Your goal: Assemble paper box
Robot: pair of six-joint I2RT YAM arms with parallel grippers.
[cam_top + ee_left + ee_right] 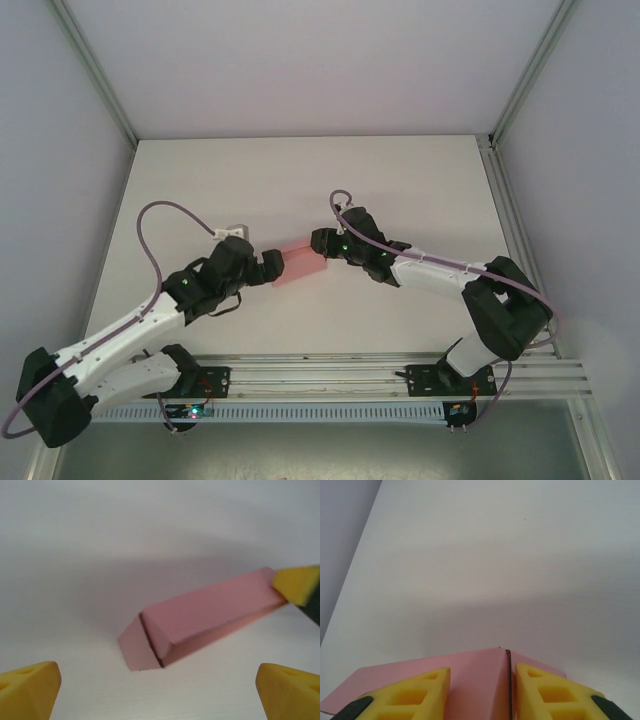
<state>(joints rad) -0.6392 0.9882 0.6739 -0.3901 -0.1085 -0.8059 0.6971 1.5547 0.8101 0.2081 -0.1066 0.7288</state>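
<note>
Pink card, thin: paper box [300, 263] is held up above white table [300, 180] at centre of top view, betw. left tool [271, 266] and right tool [321, 243]. From up there it's just a small pink patch. Both ends are tucked under the dark tool heads, so shape is hard to read and finger gaps are hidden.

Left wrist view gives the shape: long rect. box [210, 610] running lower centre to upper right, near end w/ a flap [134, 647] angled out, not flush. Left tool wide open, yellow fingertips [27, 690] at bottom corners, cut by frame edge, holding nothing, box apart from them. Upper right: one yellow fingertip [296, 582] of right tool touching box's far end. It is blurred and cut by edge.

Right wrist view: right tool's fingers [410, 695] set fairly narrow at bottom edge, pink card filling the gap, dark seam [509, 680] just beside the right-hand one. Card runs on behind left-hand finger toward lower left corner. Whether pads actually pinch it: can't tell, contact faces hidden.
</note>
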